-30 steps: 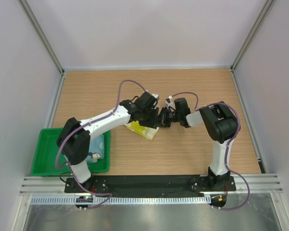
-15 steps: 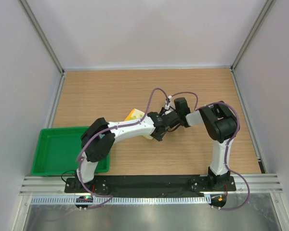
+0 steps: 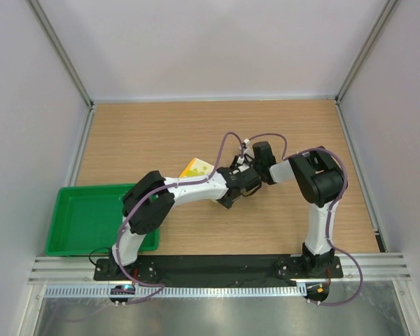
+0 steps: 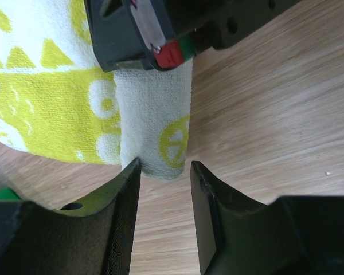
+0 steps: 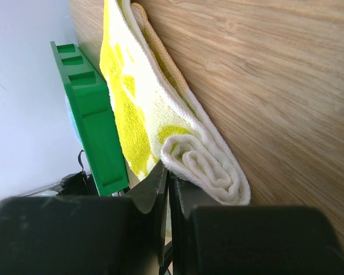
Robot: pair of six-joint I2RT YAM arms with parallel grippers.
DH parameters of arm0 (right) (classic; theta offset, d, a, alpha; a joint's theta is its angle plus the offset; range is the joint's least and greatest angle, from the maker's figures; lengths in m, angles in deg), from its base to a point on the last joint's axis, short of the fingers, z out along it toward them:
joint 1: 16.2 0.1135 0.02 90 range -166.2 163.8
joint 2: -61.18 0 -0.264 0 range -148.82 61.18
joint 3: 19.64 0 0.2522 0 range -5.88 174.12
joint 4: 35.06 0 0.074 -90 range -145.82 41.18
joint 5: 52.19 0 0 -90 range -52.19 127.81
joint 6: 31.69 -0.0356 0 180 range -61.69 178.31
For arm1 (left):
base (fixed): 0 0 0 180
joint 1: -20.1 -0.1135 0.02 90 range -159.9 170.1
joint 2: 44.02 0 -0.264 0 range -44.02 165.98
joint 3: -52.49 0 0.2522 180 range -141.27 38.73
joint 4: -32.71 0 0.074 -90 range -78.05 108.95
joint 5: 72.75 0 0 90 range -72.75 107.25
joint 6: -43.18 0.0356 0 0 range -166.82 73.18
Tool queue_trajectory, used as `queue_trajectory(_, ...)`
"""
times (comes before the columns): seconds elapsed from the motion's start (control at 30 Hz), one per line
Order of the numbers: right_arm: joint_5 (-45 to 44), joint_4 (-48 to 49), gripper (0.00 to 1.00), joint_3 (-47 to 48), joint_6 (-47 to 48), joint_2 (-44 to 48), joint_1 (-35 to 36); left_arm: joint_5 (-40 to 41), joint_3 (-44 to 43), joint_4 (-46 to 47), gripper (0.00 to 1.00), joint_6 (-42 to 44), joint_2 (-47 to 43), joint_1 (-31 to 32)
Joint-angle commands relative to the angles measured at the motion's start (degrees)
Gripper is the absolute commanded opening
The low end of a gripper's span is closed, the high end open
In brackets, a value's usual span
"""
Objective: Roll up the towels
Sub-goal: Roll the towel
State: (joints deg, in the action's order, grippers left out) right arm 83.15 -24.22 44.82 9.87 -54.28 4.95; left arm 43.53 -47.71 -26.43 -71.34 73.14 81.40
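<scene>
The yellow-cream towel (image 3: 196,168) lies mid-table, its right part wound into a roll (image 4: 155,126). My right gripper (image 3: 246,176) sits over the roll's far end. In the right wrist view that gripper (image 5: 167,172) is shut, its tips pinching the cloth at the edge of the spiral roll (image 5: 209,163). My left gripper (image 4: 165,164) stands open just short of the roll's near end, one finger to each side and nothing between them. From above, the left gripper (image 3: 232,192) is close under the right one. A sliver of light blue (image 5: 67,112) shows behind the tray; the blue towel is otherwise hidden.
The green tray (image 3: 84,217) stands at the near left, partly under my left arm, and its rim (image 5: 92,126) shows in the right wrist view. Bare wooden table lies to the right and at the back. White walls close the table in on three sides.
My left arm has swung down, the gripper now at the roll's near end. The towel lies where it was. The right gripper stayed put.
</scene>
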Motion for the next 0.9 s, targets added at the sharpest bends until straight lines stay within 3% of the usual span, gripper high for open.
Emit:
queue_trajectory(0.0,-5.26,-3.77,0.1,0.19,2.13,-2.84,-0.32,1.58,1.7,1.0,0.42,0.69,0.52,0.4)
queue_trajectory(0.33,-5.09,-4.21,0.1,0.46,2.13,-3.1,-0.4,0.44,4.96,3.55,0.42,0.34,1.4,0.49)
queue_trajectory(0.87,-2.98,-5.26,0.09,1.69,2.39,-4.42,-0.32,4.04,2.59,4.34,0.41,0.17,5.35,0.49)
